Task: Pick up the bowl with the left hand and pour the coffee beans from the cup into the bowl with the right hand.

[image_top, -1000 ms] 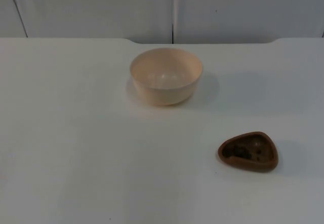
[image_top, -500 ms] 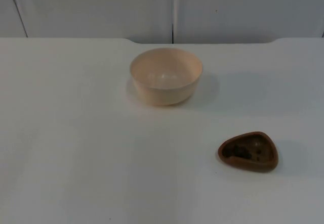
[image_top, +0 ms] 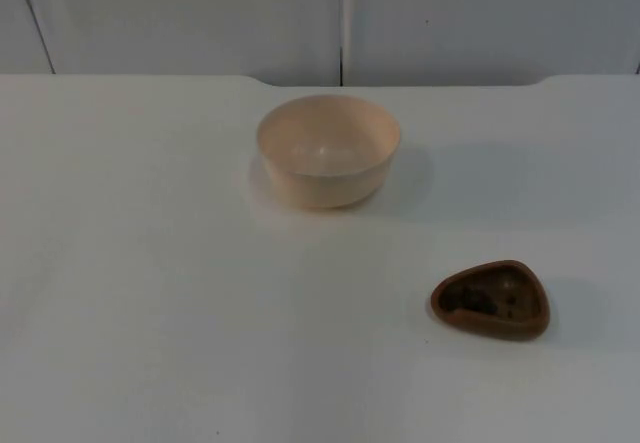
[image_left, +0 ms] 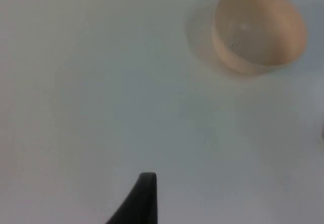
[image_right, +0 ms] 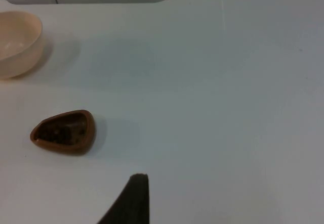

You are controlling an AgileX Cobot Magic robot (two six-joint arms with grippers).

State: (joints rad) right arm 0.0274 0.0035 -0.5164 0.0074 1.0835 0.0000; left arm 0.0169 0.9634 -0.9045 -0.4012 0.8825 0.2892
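One bowl [image_top: 329, 150] and one cup [image_top: 491, 299] of beans [image_top: 476, 297] are sitting well apart on the one table [image_top: 150, 293]; one fingertip [image_left: 140, 201] is showing per wrist view

Soft, even light is falling across the white table [image_top: 150, 313], leaving it bright with no hard glare. The cream bowl [image_top: 329, 150] is casting a faint shadow toward the brown cup [image_top: 491, 299], and the cup is throwing a similar pale shadow on its side away from the bowl. In the left wrist view the bowl [image_left: 259, 30] is looking soft and hazy. In the right wrist view the cup [image_right: 64, 132] is showing crisper, with the dark coffee beans [image_right: 58, 132] inside staying murky.
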